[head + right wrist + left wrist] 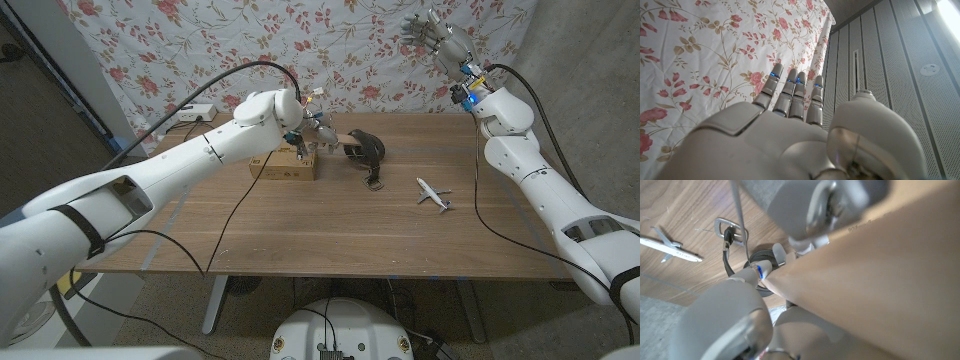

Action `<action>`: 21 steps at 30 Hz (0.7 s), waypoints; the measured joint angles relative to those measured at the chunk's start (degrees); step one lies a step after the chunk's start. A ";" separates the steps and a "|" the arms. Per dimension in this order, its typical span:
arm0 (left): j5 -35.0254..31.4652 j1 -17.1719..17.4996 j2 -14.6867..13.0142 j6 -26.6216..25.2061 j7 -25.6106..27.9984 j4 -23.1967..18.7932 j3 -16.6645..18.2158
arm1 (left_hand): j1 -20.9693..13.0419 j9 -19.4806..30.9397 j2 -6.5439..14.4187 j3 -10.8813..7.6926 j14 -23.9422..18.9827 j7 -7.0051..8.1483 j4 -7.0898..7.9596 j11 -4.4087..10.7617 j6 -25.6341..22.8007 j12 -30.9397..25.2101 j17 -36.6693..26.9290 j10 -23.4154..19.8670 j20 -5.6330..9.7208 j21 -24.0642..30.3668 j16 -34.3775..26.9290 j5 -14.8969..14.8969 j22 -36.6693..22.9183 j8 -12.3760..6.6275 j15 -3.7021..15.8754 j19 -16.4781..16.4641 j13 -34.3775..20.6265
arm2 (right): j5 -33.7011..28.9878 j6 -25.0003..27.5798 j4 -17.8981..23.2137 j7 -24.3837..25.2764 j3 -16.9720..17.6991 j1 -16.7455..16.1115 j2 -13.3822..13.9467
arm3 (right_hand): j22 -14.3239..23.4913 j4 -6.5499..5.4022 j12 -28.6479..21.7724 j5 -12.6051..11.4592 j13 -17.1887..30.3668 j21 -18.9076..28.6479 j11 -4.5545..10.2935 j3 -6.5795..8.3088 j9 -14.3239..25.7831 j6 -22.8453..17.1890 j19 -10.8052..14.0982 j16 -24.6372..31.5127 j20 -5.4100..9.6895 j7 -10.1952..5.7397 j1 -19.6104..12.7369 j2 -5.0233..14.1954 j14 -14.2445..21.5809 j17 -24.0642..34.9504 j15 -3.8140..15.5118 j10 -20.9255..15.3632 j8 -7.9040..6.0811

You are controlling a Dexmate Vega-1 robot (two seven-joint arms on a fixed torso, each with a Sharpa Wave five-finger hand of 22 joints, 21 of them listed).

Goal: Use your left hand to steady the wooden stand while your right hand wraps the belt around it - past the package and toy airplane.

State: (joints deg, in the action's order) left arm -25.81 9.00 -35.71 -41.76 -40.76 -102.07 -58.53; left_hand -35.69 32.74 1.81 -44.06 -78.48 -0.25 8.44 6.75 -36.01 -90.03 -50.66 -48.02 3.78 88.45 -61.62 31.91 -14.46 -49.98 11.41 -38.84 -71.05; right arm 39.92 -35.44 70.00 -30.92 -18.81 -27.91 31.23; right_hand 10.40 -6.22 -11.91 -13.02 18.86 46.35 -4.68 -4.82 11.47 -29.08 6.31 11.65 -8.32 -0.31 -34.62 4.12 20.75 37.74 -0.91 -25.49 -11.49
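Presently, item one: the belt (368,150), dark, lying in a loose coil near the table's middle far side, its metal buckle (731,229) trailing toward me on the wood; I judge it soft, limp and light, likely to slump or uncoil if lifted mid-strap, so I would take hold near the buckle end where the strap is stiffest. Item two: the wooden stand (331,140), a pale slanted piece just left of the belt; I judge it rigid but light enough to tip, hence the steadying. My left hand (312,134) is at the stand, fingers (762,271) curled about its edge in the left wrist view, though I cannot tell how firmly they grip. Item three: the package (283,165), a cardboard box touching or just under that hand. Item four: the toy airplane (434,193), white, small, well apart to the right of the belt; fragile, I judge, so to be steered round. Item five: my right hand (433,32), raised high before the floral curtain (200,40), fingers straight and spread, holding nothing. Item six: the wooden table (300,230).
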 measured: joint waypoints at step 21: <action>-6.03 -7.46 2.09 -6.57 -5.54 6.13 -11.06 | -6.03 -9.13 1.12 12.02 9.80 -2.56 -8.10 -2.61 0.75 24.06 18.79 4.90 -0.94 -3.56 9.26 -13.37 4.29 6.97 -0.51 8.57 27.90 | 0.84 -0.83 0.71 0.31 0.87 -1.51 0.56 | 0.00 0.40 0.00 0.00 0.01 0.00 0.20 0.08 0.00 -0.93 0.21 0.11 -0.21 0.31 0.00 0.00 0.00 -0.59 0.00 -0.22 -0.38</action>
State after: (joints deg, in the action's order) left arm -31.84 1.54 -33.62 -48.33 -46.30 -95.94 -69.59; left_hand -41.72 23.61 2.93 -32.04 -68.68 -2.81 0.34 4.14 -35.25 -65.97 -31.87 -43.12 2.85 84.89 -52.36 18.54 -10.17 -43.01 10.90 -30.26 -43.15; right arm 40.76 -36.28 70.71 -30.61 -17.94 -29.43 31.79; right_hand 10.41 -5.82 -11.91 -13.02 18.87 46.35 -4.48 -4.73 11.47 -30.01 6.52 11.76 -8.54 0.00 -34.61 4.12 20.76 37.15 -0.91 -25.71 -11.87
